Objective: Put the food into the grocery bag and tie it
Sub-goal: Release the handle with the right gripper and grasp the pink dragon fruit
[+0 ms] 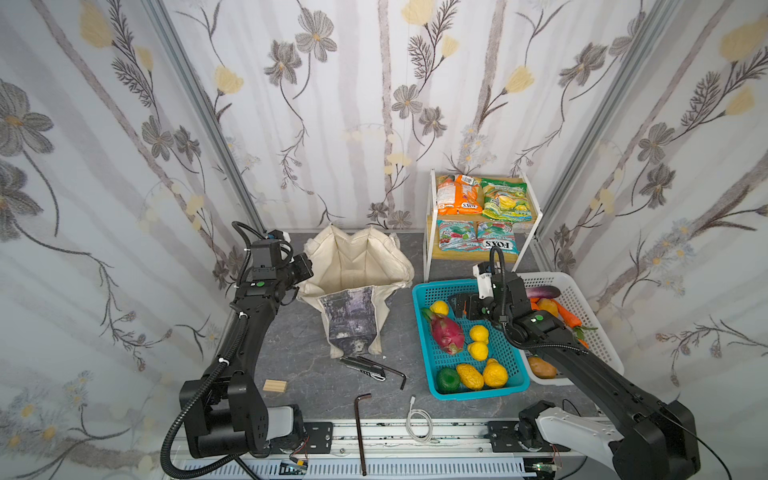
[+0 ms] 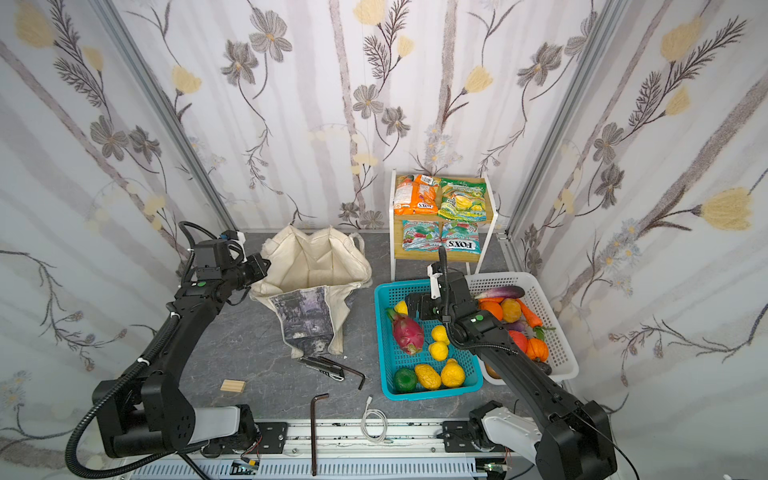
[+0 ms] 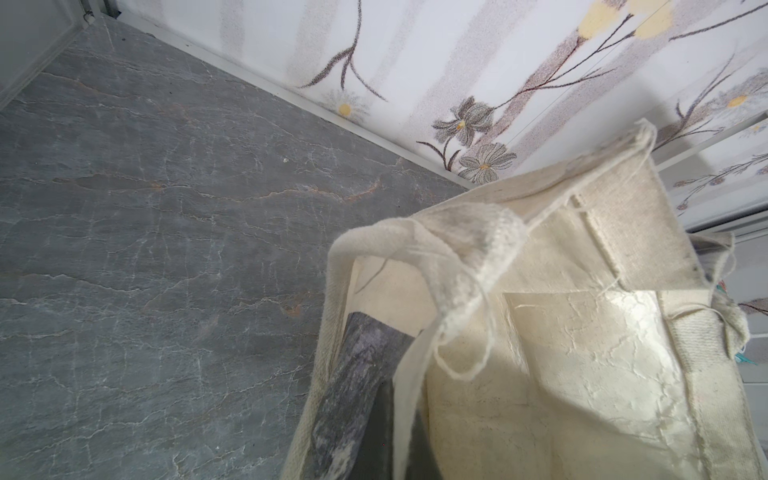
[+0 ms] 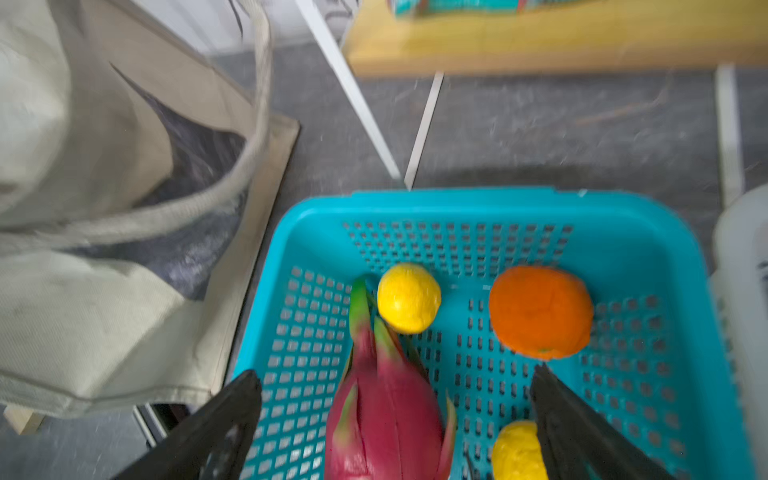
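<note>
At the left, the left gripper (image 1: 302, 269) is seen at the left rim of the large cream canvas tote with a grey-purple print (image 1: 353, 316). Its fingers are hidden under the wrist in both top views. Their dark tips are seen at the bottom edge of the left wrist view, where the tote's rim and a frayed handle (image 3: 436, 257) are shown close up. The jaws are closed; whether canvas is pinched cannot be told. The tote is stood open on the grey stone-patterned table (image 1: 291, 345), left of centre, and its bottom is hidden behind its near wall.

To the right, the right gripper (image 4: 395, 372) is held over the far end of the turquoise perforated plastic basket (image 1: 478, 392), spread wide with nothing held. A pink dragon fruit (image 1: 446, 334) and yellow lemons (image 1: 478, 334) are contained there. A round orange fruit (image 4: 540, 311) is shown only by the blurred right wrist view; in the top views it is covered by the gripper.

Further right, the white perforated plastic basket (image 2: 552, 328) is partly covered by the right arm, and a purple eggplant (image 2: 498, 292) is laid at its far edge. Behind the turquoise basket, glossy orange and green snack packets (image 1: 457, 195) are laid on a white-framed wooden rack (image 1: 428, 232).
</note>
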Tool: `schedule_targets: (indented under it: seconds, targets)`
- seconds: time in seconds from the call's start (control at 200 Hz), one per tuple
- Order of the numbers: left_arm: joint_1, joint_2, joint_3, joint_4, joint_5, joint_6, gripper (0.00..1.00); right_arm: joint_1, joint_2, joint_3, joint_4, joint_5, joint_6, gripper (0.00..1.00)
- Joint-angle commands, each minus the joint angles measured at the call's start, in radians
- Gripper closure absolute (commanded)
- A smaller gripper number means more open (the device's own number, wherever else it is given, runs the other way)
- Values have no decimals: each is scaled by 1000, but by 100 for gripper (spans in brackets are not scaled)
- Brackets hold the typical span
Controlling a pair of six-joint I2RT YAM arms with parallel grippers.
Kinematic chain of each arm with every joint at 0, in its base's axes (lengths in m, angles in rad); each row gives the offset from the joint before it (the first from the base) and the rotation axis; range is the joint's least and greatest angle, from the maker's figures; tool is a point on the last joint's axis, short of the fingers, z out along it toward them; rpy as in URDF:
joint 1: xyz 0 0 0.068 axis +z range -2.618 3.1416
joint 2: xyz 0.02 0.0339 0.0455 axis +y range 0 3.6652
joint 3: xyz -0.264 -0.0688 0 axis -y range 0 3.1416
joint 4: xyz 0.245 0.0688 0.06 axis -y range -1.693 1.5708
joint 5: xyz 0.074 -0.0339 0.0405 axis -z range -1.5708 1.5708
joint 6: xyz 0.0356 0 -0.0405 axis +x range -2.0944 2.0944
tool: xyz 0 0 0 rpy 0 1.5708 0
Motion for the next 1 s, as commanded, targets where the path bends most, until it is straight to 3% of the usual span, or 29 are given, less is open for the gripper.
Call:
schedule_targets:
  seconds: [0.0, 0.165, 0.385, 0.58, 0.724, 0.994]
  targets:
    - [-2, -3, -7, 15, 17, -5, 100, 25, 33, -62, 62, -68, 48, 0]
    - [-1, -4, -8, 18, 18, -5, 100, 95, 127, -86, 71, -33, 60, 0]
    - [-3, -3, -13, 21, 17, -5, 100, 109, 209, -122, 149, -66, 70, 1]
    - [-4, -3, -15, 23, 18, -5, 100, 110, 236, -131, 174, -71, 64, 9]
    - [-4, -3, -15, 23, 20, -5, 100, 110, 232, -132, 174, -46, 61, 23]
    - [-3, -9, -16, 26, 16, -5, 100, 92, 86, -129, 123, -22, 75, 34]
